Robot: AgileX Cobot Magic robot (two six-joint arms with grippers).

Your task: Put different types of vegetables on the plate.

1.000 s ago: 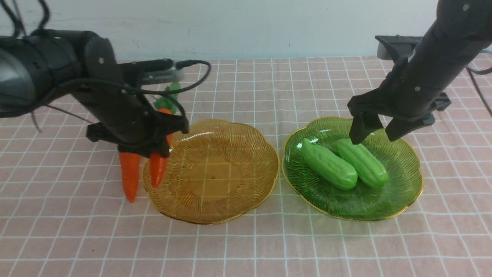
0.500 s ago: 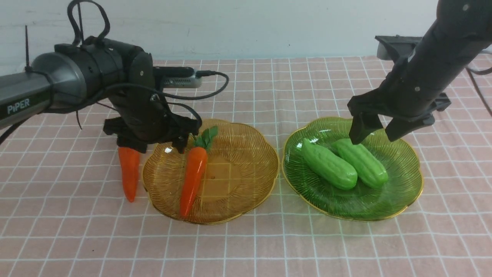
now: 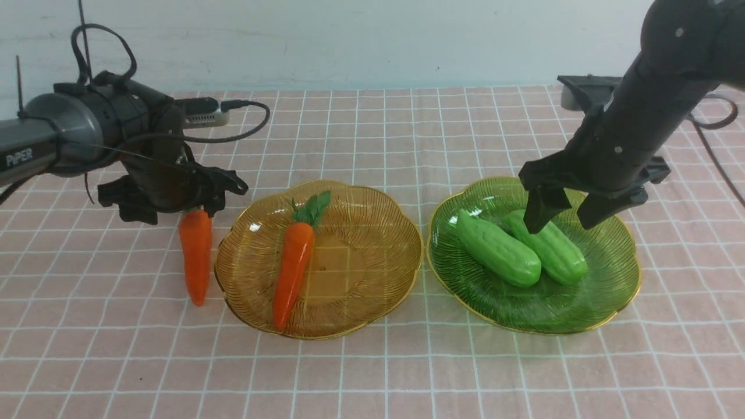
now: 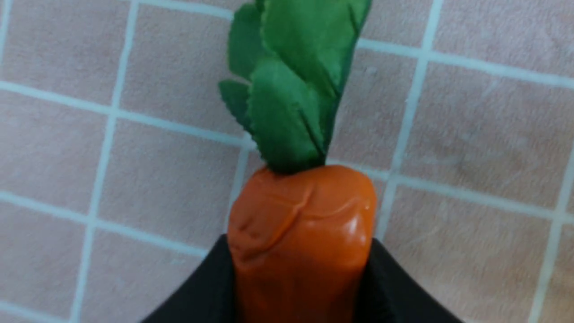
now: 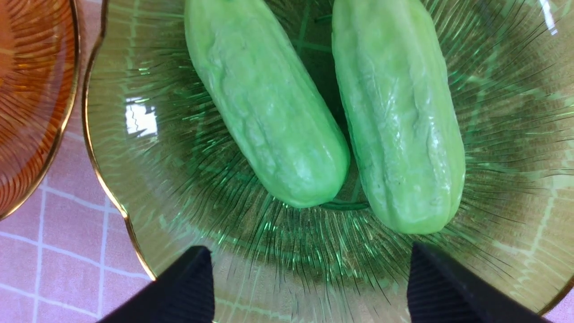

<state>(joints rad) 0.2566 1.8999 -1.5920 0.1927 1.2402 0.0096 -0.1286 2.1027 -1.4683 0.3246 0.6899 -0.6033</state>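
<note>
One orange carrot (image 3: 294, 262) with green leaves lies on the amber plate (image 3: 378, 233). The other carrot (image 3: 196, 259) lies on the cloth left of that plate. My left gripper (image 3: 195, 210) is at this carrot's leafy end. In the left wrist view its black fingers (image 4: 197, 291) press both sides of the carrot (image 4: 300, 233). Two light-green gourds (image 3: 497, 249) (image 3: 550, 247) lie side by side on the green plate (image 3: 617, 302). My right gripper (image 3: 559, 227) hangs open and empty over the green plate, its jaws wide apart (image 5: 308, 251).
The two glass plates stand side by side in the middle of a pink checked tablecloth (image 3: 372, 378). The amber plate's rim (image 5: 67, 112) shows next to the green one (image 5: 121, 188) in the right wrist view. A wall runs along the back.
My left gripper carried a carrot over the amber plate, let it go there, then moved back left and down onto the second carrot. My right gripper shifted slightly down.
</note>
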